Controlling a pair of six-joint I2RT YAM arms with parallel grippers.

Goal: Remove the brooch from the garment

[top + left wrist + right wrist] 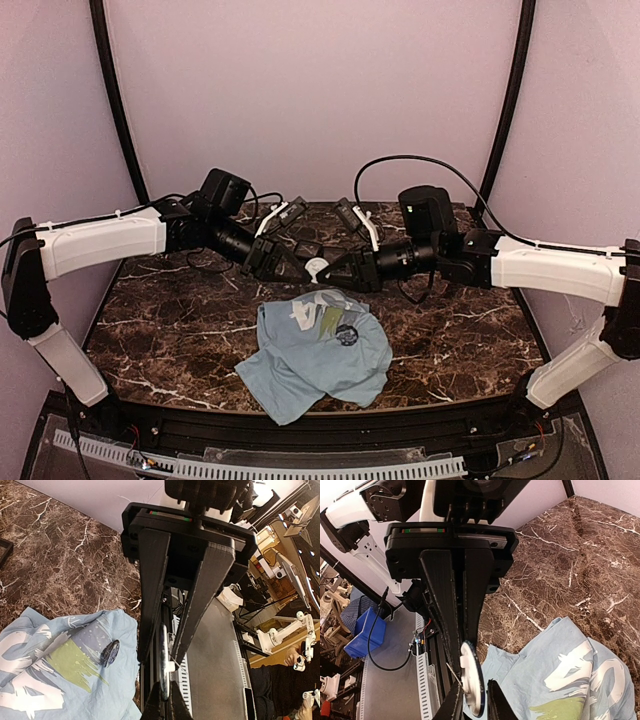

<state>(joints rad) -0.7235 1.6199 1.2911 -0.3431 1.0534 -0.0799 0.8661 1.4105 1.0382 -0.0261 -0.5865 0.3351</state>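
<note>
A small light-blue garment (310,365) with a white and green print lies crumpled on the marble near the front edge. One round dark brooch (347,334) sits on its print, also seen in the left wrist view (110,653). A second round brooch with a white back (317,268) hangs above the garment between both arms. My left gripper (303,262) (162,659) is open around that brooch (164,650), seen edge-on. My right gripper (333,272) (465,652) meets it head-on from the right, its tips pinched on the same brooch (472,685).
The dark marble table (170,330) ends at a black rail with a white slotted strip (300,468) along the front. Black cables (400,165) loop behind the right arm. A small black tray (4,550) shows at the left wrist view's left edge. Pale walls close in on three sides.
</note>
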